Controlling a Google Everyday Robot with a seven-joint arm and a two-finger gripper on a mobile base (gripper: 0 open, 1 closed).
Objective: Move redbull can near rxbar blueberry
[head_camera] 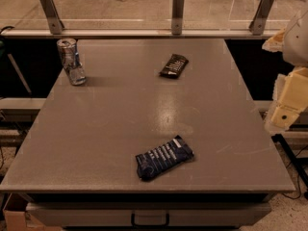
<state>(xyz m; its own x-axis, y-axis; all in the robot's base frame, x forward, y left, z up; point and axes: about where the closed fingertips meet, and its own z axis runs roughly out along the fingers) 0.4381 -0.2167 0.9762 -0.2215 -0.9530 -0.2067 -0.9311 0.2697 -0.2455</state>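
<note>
The redbull can (pixel 70 60) stands upright, leaning a little, at the far left corner of the grey table (pixel 120 124). It is silver and blue with a dented middle. The rxbar blueberry (pixel 163 157), a flat dark blue wrapper with white text, lies near the front edge, slightly right of the middle. My gripper (pixel 288 105) is a cream-coloured shape at the right edge of the view, off the table's right side, far from both the can and the bar. It holds nothing that I can see.
A smaller black bar wrapper (pixel 173 65) lies at the far middle of the table. A glass barrier with metal posts (pixel 177 11) runs along the far edge. A drawer handle (pixel 150 220) sits below the front edge.
</note>
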